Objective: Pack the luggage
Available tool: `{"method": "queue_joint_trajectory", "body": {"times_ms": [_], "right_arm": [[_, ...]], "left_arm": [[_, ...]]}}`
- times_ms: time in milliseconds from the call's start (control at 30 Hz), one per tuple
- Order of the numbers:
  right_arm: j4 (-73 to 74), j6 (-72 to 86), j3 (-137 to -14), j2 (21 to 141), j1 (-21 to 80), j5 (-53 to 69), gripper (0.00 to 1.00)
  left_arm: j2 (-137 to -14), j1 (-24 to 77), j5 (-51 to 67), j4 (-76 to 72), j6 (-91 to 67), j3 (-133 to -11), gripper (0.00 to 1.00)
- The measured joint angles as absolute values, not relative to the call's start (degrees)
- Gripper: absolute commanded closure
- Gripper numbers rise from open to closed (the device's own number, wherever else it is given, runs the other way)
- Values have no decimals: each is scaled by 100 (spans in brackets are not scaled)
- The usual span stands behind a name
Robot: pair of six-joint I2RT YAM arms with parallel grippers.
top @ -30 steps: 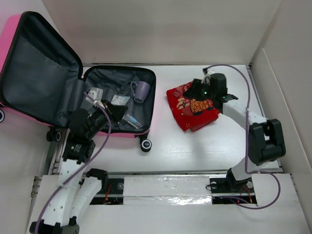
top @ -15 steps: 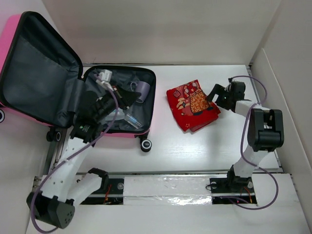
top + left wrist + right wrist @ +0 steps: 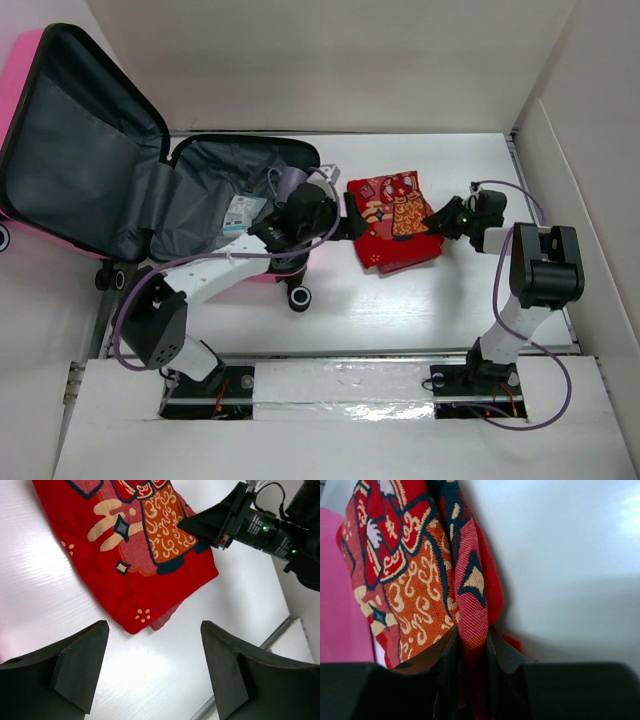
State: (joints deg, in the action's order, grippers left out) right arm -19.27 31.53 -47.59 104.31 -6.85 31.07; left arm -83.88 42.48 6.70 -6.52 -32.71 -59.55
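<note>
The pink luggage (image 3: 60, 60) lies open at the left, its lid raised and its grey-lined base (image 3: 205, 190) flat on the table. The red patterned pouch (image 3: 392, 222) lies to its right on the white table. My left gripper (image 3: 154, 630) is open and hovers over bare table just short of the pouch's (image 3: 125, 545) near corner, with nothing between its fingers. My right gripper (image 3: 472, 640) is shut on a fold at the right edge of the pouch (image 3: 415, 580). It also shows in the left wrist view as the right gripper (image 3: 200, 522), pinching that edge.
A lilac mug (image 3: 290, 182) and a white packet (image 3: 240, 212) lie in the luggage base. A caster wheel (image 3: 298, 297) sticks out at its front corner. White walls enclose the table; a side panel (image 3: 590, 200) stands at the right.
My left arm swung right from inside the luggage to the pouch's left side and its jaws opened. My right gripper drew back to the pouch's right edge and shut on it.
</note>
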Motion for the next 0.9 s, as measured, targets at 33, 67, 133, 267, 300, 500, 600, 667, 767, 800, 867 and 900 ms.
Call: {"method": "queue_joint_trajectory", "body": {"times_ms": [33, 67, 133, 267, 300, 500, 600, 667, 767, 800, 867, 900], "right_arm": [[-2023, 3208, -4604, 10326, -755, 3114, 67], [-2086, 3267, -4482, 10228, -834, 3120, 56], [-2152, 3295, -4331, 10116, -985, 3129, 18], [-2200, 3221, -4335, 9870, -1135, 3186, 0], [-2147, 3177, -4333, 9771, -1135, 3164, 0], [-1695, 2995, -4285, 8580, -1020, 2766, 0], [-1577, 2895, -4252, 7627, -882, 2545, 0], [-1544, 2823, -4244, 7102, -760, 2475, 0], [-1426, 2679, -4230, 6460, -508, 2427, 0], [-1385, 2630, -4226, 6305, -405, 2399, 0], [-1282, 2541, -4215, 6073, -165, 2375, 0], [-1236, 2504, -4215, 5992, -23, 2368, 0]], "left_arm": [[-8499, 4403, 464, -611, -3236, -6062, 24], [-8624, 4556, 274, -569, -3208, -6191, 21], [-8879, 4783, -14, -565, -3183, -6477, 20], [-9478, 4884, -467, -508, -3177, -6982, 15], [-9671, 4866, -567, -445, -3173, -7137, 14], [-10763, 4818, -1151, -1, -3111, -7915, 9], [-11150, 4759, -1216, 180, -3092, -8189, 8], [-11424, 4676, -1175, 217, -3094, -8344, 7], [-11764, 4504, -1050, 261, -3100, -8547, 6], [-11904, 4445, -996, 266, -3100, -8643, 6], [-12173, 4335, -851, 274, -3111, -8823, 6], [-12311, 4283, -775, 285, -3122, -8927, 6]]}}
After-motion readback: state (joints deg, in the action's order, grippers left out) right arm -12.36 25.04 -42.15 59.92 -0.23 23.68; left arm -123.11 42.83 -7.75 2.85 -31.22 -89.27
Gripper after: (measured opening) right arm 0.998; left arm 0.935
